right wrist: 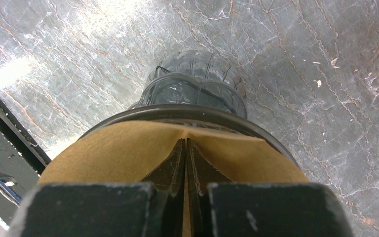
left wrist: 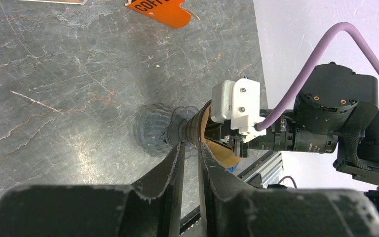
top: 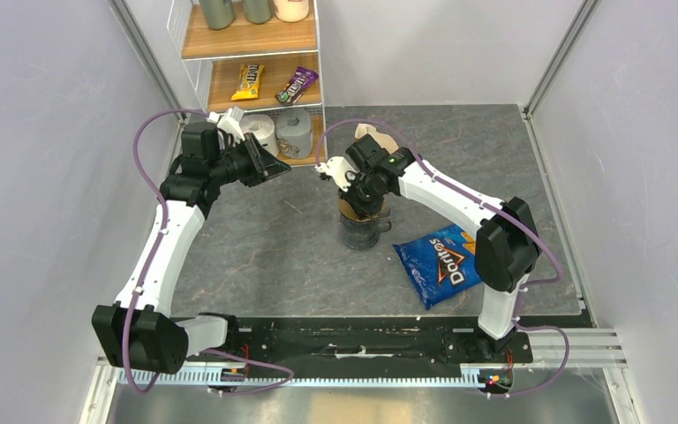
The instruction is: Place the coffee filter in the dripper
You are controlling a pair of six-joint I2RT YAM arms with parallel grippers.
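Observation:
The tan coffee filter sits in the round rim of the dark dripper, spread to both sides of my right gripper. The right gripper is shut on a fold of the paper at the middle. The dripper stands on a clear glass mug at the table's centre, with the right gripper directly over it. In the left wrist view the filter shows inside the dripper. My left gripper hangs in the air to the left, jaws together and empty.
A blue Doritos bag lies right of the mug. A shelf at the back holds paper rolls and candy packs. The orange filter packet lies on the table farther back. Walls close both sides.

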